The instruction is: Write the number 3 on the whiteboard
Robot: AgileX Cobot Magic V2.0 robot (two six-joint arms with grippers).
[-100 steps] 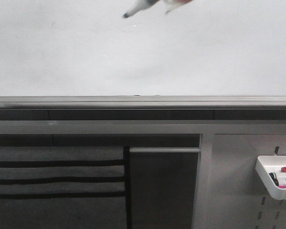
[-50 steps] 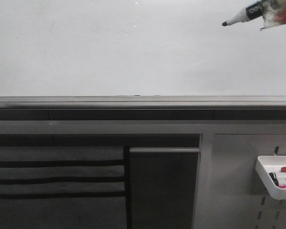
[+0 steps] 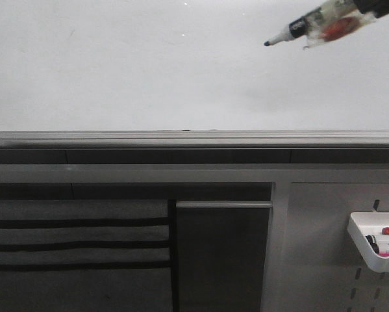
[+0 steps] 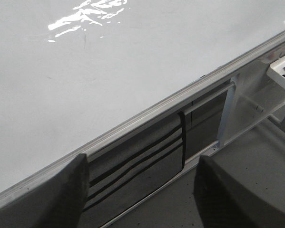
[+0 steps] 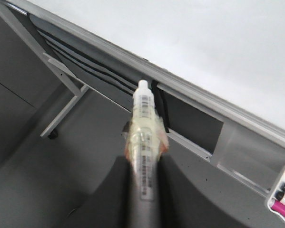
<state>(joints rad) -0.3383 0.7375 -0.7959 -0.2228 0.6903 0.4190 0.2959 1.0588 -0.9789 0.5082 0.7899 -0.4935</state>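
Front view shows my right gripper [image 3: 350, 16] coming in at the top right corner of the picture, and it is closed on a marker [image 3: 311, 26]. The marker has clear tape wrapped round it with a red patch showing through. Its black tip points to the left and a bit down, over the whiteboard [image 3: 149, 71], near the board's right side. I cannot tell if the tip is touching the board or is just above it. The whiteboard is plain white and shiny, and I see no number 3 on it in any view. A grey and black rail [image 3: 194, 140] runs along the near edge of the board. Past that rail, on the right, there is a grey panel with holes [image 3: 324, 260], and a small white tray [image 3: 376, 250] hangs on it with markers lying inside. In the right wrist view the marker [image 5: 144, 137] sits tight between my right gripper's [image 5: 144, 190] fingers and sticks straight out, with the taped part just past the fingertips. In the left wrist view my left gripper [image 4: 140, 190] has its two dark fingers [image 4: 61, 194] wide apart with nothing between them, and it hangs near the rail [image 4: 147, 111] at the whiteboard's [image 4: 109, 61] edge.
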